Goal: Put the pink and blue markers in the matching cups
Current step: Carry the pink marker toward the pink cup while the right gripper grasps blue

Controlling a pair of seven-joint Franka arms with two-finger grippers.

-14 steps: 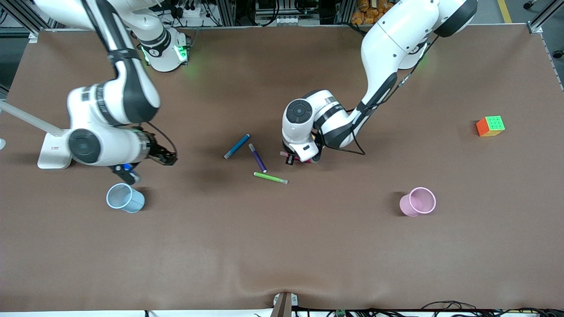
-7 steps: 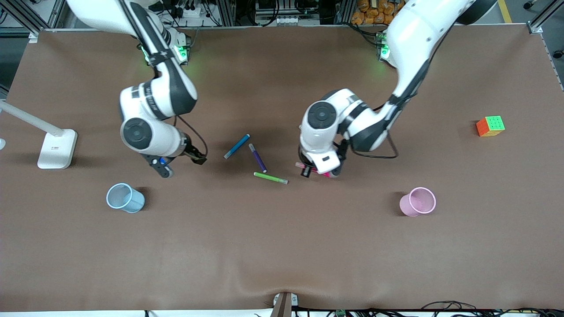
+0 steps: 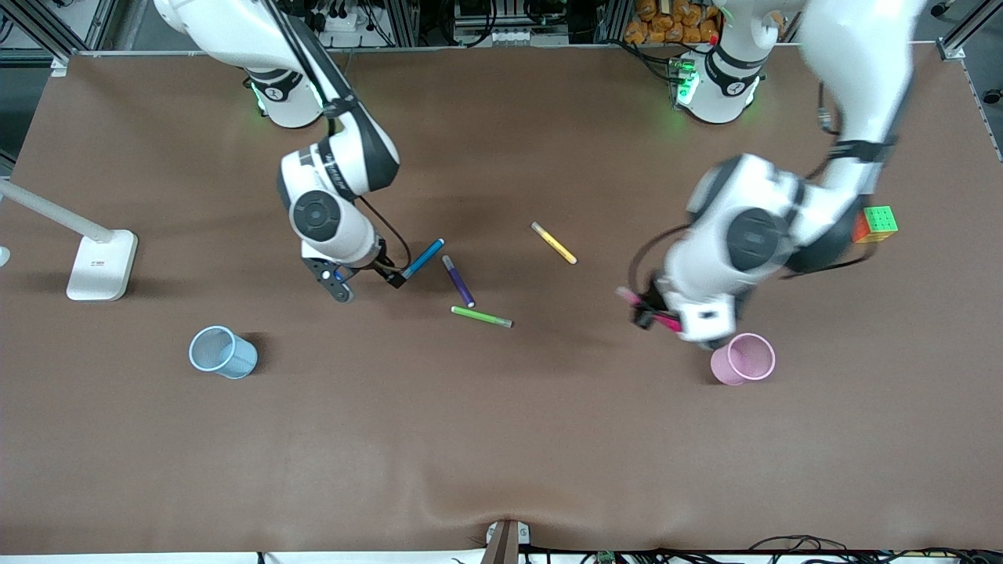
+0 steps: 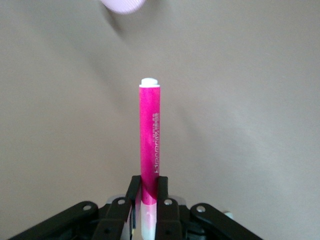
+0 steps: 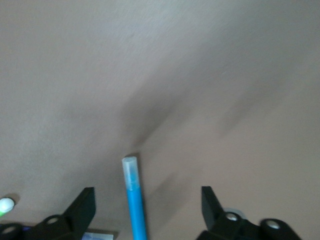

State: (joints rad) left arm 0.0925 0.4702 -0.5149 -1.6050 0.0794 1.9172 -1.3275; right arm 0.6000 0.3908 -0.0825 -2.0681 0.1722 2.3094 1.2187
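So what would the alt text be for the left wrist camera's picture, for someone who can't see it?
The left end effector is shut on a pink marker, which points straight away from the camera over the bare brown table. The blurred edge of the pink cup shows just past the marker's pale tip.

stray markers, a cube and a lamp base on the brown table (image 3: 501,439)

purple marker (image 3: 458,280), green marker (image 3: 481,316) and yellow marker (image 3: 554,243) lie between the two claws; a puzzle cube (image 3: 873,224) sits by the left claw's arm, a white lamp base (image 3: 100,265) toward the right arm's end.
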